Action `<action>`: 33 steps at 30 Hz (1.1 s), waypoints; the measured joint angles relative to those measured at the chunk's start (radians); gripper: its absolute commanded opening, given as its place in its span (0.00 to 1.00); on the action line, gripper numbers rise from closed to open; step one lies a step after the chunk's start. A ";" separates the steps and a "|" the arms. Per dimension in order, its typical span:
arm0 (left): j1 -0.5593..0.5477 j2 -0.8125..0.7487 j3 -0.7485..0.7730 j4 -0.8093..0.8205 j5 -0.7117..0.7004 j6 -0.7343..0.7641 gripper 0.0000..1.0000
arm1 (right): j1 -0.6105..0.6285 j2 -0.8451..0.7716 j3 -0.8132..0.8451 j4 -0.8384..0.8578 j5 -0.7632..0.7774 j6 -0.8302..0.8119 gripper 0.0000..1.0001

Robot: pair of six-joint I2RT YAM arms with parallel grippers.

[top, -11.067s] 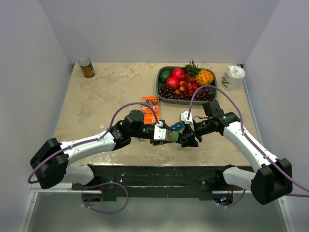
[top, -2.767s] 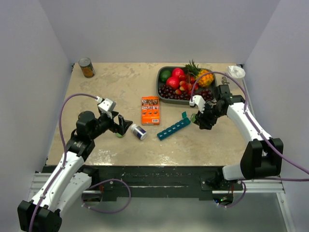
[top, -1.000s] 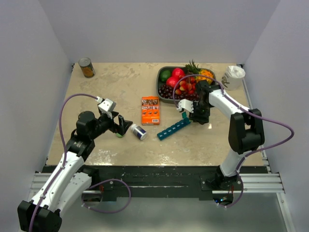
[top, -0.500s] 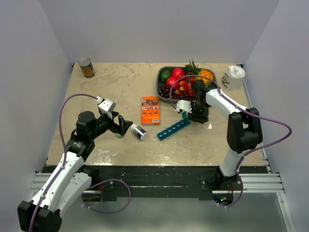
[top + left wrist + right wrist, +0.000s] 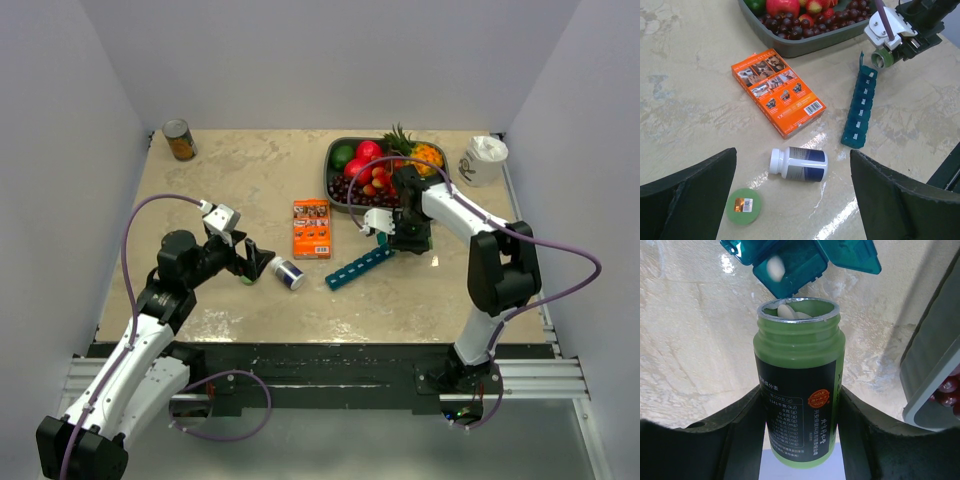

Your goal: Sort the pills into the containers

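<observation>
Bottle in right end effector edged left, fruit tray alongside.

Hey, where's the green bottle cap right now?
In the left wrist view, the green cap lies flat at lower left, beside the toppled white pill bottle and below the orange box.

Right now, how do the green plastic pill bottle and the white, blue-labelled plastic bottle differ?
The green bottle is uncapped, pills showing; the white bottle is capped. The green bottle is held by the right gripper; the white bottle lies on the table. Both are small, cylindrical.
</observation>
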 measured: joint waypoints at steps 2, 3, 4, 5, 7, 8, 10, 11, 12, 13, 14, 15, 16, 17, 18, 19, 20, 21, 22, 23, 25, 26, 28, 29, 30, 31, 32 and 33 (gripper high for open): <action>0.000 0.000 0.000 0.000 0.003 0.000 0.99 | 0.005 0.000 0.003 0.000 0.010 0.000 0.05; 0.000 0.000 0.000 0.000 0.004 0.000 0.99 | 0.008 0.000 0.003 0.000 0.016 0.000 0.05; 0.000 0.000 0.000 0.000 0.006 0.000 0.99 | 0.010 0.000 0.003 -0.001 0.018 0.000 0.05; 0.000 0.000 0.000 0.000 0.006 0.000 0.99 | 0.012 0.001 0.003 -0.002 0.018 0.000 0.05; 0.000 -0.001 0.000 0.000 0.006 0.000 0.99 | 0.016 0.003 0.006 -0.006 0.018 0.000 0.05; 0.000 -0.002 0.000 0.000 0.007 0.000 0.99 | 0.016 0.005 0.009 -0.007 0.018 0.001 0.05; 0.000 -0.003 0.000 0.000 0.007 0.000 0.99 | 0.018 0.011 0.015 -0.009 0.018 0.001 0.05; 0.000 -0.003 0.000 0.000 0.008 0.000 0.99 | 0.019 0.013 0.018 -0.010 0.018 0.002 0.05; 0.000 -0.004 0.000 0.000 0.009 0.000 0.99 | 0.021 0.015 0.018 -0.009 0.019 0.002 0.05; 0.000 -0.005 0.000 0.000 0.010 0.000 0.99 | 0.022 0.016 0.018 -0.010 0.020 0.002 0.05; 0.000 -0.005 0.000 0.000 0.010 0.000 0.99 | 0.023 0.017 0.018 -0.012 0.023 0.002 0.05; 0.000 -0.005 0.000 0.000 0.010 0.000 0.99 | 0.024 0.017 0.018 -0.013 0.027 0.002 0.05; 0.000 -0.005 0.000 0.000 0.011 0.000 0.99 | 0.026 0.017 0.018 -0.014 0.033 0.002 0.05; 0.000 -0.005 0.000 0.000 0.011 0.000 0.99 | 0.029 0.017 0.018 -0.015 0.038 0.002 0.05; 0.000 -0.005 0.000 0.000 0.011 0.000 0.99 | 0.032 0.017 0.018 -0.017 0.043 0.002 0.05; 0.000 -0.006 0.000 0.000 0.011 0.000 0.99 | 0.034 0.018 0.018 -0.019 0.047 0.002 0.05; 0.000 -0.006 0.000 0.000 0.011 0.000 0.99 | 0.039 0.018 0.018 -0.021 0.051 0.002 0.05; 0.000 -0.006 0.000 0.000 0.011 0.000 0.99 | 0.041 0.019 0.018 -0.023 0.053 0.002 0.05; 0.000 -0.006 0.000 0.000 0.011 0.000 0.99 | 0.045 0.019 0.019 -0.026 0.058 0.002 0.05; 0.000 -0.006 0.000 0.000 0.011 0.000 0.99 | 0.048 0.019 0.020 -0.026 0.065 0.002 0.05; 0.000 -0.006 0.000 0.000 0.011 0.000 0.99 | 0.053 0.019 0.020 -0.027 0.071 0.002 0.05; 0.000 -0.006 0.000 0.000 0.011 0.000 0.99 | 0.055 0.019 0.020 -0.028 0.073 0.003 0.05; 0.000 -0.006 0.000 0.000 0.012 0.000 0.99 | 0.056 0.020 0.020 -0.031 0.077 0.004 0.05; 0.000 -0.006 0.000 0.000 0.012 0.000 0.99 | 0.058 0.021 0.020 -0.033 0.079 0.004 0.05; 0.000 -0.006 0.000 0.000 0.012 0.000 0.99 | 0.059 0.023 0.021 -0.034 0.082 0.004 0.05; 0.000 -0.006 0.000 0.000 0.013 0.000 0.99 | 0.060 0.027 0.023 -0.037 0.087 0.004 0.05; 0.000 -0.006 0.000 0.000 0.013 0.000 0.99 | 0.060 0.032 0.024 -0.038 0.092 0.005 0.05; 0.000 -0.006 0.000 0.000 0.013 0.000 0.99 | 0.060 0.036 0.025 -0.038 0.096 0.005 0.05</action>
